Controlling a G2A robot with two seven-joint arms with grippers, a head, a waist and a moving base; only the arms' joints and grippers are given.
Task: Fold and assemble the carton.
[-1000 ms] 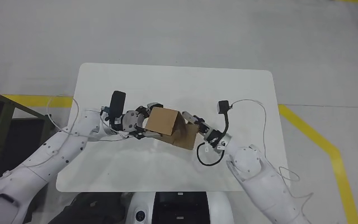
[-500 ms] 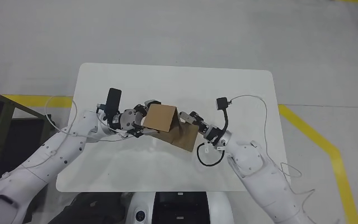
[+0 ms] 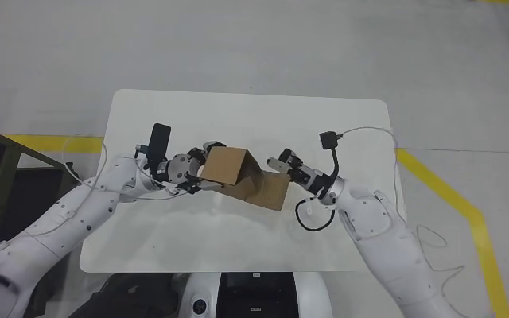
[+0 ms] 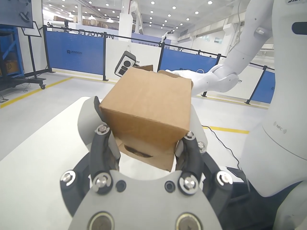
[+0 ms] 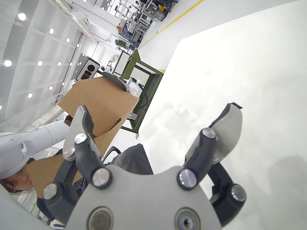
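Observation:
A brown carton [image 3: 232, 169] is held above the middle of the white table [image 3: 262, 115]. Its far end tilts down toward the right arm. My left gripper [image 3: 199, 168] is shut on the carton's near end. In the left wrist view the carton [image 4: 148, 104] sits squeezed between the two fingers [image 4: 97, 111] of the left gripper [image 4: 144, 123], a loose flap hanging below it. My right gripper [image 3: 284, 163] stands open at the carton's other end. In the right wrist view one fingertip [image 5: 82, 118] overlaps the carton [image 5: 100, 96], and nothing lies between the right gripper's [image 5: 156, 118] fingers.
A dark green frame [image 3: 9, 159] stands beside the table's left edge, also seen as the green frame [image 5: 141, 77]. A black cable [image 3: 306, 219] loops from the right arm's wrist, above the table. Bare tabletop lies along the far side and front.
The right arm has swung out to the right and its gripper has come off the carton's end flap. The left gripper has barely moved while keeping hold of the carton.

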